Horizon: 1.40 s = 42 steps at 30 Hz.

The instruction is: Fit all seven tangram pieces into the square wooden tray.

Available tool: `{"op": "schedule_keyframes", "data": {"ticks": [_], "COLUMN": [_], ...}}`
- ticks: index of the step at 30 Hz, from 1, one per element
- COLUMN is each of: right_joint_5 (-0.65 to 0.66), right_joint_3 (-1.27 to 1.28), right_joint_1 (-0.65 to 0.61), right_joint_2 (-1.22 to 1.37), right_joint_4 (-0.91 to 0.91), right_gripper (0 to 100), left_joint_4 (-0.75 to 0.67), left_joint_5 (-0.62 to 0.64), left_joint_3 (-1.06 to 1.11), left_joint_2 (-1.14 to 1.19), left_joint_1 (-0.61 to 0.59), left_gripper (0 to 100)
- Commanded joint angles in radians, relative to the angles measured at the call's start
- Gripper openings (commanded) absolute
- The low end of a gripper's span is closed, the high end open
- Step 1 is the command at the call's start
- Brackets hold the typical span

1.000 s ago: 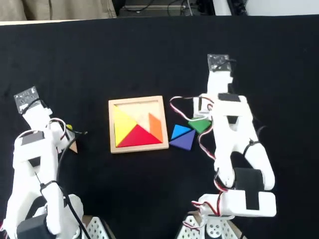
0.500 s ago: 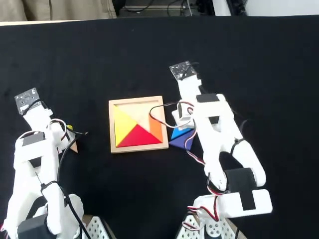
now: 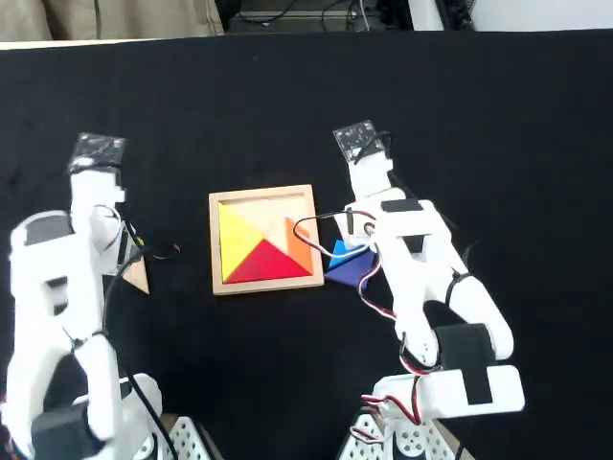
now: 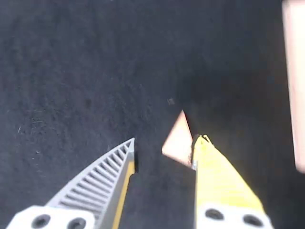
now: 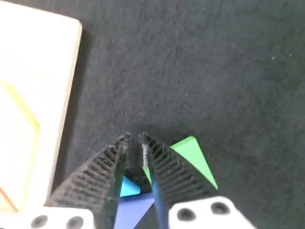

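a black cloth covers the tabletop (image 3: 287,105); it is matt and faintly fuzzy, with a fine nap and a few pale specks seen up close. the tray (image 3: 261,191) is pale bare wood, smooth and matt along its rim. the yellow piece (image 3: 235,240), red piece (image 3: 261,261) and orange piece (image 3: 302,244) in it carry flat, even paint with little shine, as do the green piece (image 5: 195,160) and the blue pieces (image 3: 347,274). the small triangle (image 4: 178,142) is unpainted pale wood. the arms (image 3: 421,259) are smooth white plastic. the left tool (image 4: 164,141) has one ribbed pale grey plastic finger and one smooth yellow one. the right tool (image 5: 134,138) has ribbed black plastic fingers.
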Motion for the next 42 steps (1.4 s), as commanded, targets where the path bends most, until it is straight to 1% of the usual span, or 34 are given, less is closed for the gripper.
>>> {"op": "schedule_keyframes", "data": {"ticks": [1,2,4,5,6,7,10,17,23,28,35,37,40,42], "right_joint_5": [0.008,0.006,0.006,0.006,0.006,0.006,0.006,0.011,0.012,0.012,0.012,0.012,0.012,0.012], "right_joint_3": [-0.007,-0.007,-0.007,-0.007,-0.007,-0.007,-0.007,-0.007,-0.007,-0.007,-0.007,-0.007,-0.007,-0.007], "right_joint_1": [0.018,0.018,0.018,0.017,0.017,0.018,0.021,0.021,0.021,0.021,0.021,0.021,0.021,0.021], "right_joint_2": [-0.045,-0.045,-0.047,-0.047,-0.047,-0.045,-0.045,-0.045,-0.045,-0.044,-0.044,-0.044,-0.044,-0.044], "right_joint_4": [-0.017,-0.017,-0.017,-0.017,-0.017,-0.017,-0.017,-0.015,-0.015,-0.015,-0.015,-0.015,-0.015,-0.015], "right_gripper": [3.6,3.6,3.6,3.6,3.6,3.6,3.6,3.6,3.6,3.6,3.6,3.6,3.6,3.6], "left_joint_4": [0.183,0.193,0.184,0.184,0.186,0.184,0.175,0.095,-0.029,-0.035,-0.038,-0.035,-0.032,-0.032], "left_joint_5": [-0.018,0.048,0.232,0.319,0.379,0.408,0.399,0.397,0.397,0.397,0.396,0.37,0.282,0.259], "left_joint_3": [-0.199,-0.223,-0.266,-0.275,-0.282,-0.282,-0.278,-0.257,-0.165,-0.157,-0.148,-0.148,-0.139,-0.128], "left_joint_2": [0.133,0.183,0.282,0.322,0.364,0.394,0.442,0.465,0.465,0.465,0.465,0.465,0.465,0.465], "left_joint_1": [0.016,0.012,0.001,-0.01,-0.016,-0.016,-0.018,-0.047,-0.045,-0.038,-0.001,-0.002,-0.001,0.001], "left_gripper": [21,21,22,25,29,32,33,32,32,32,22,21,21,21]}}
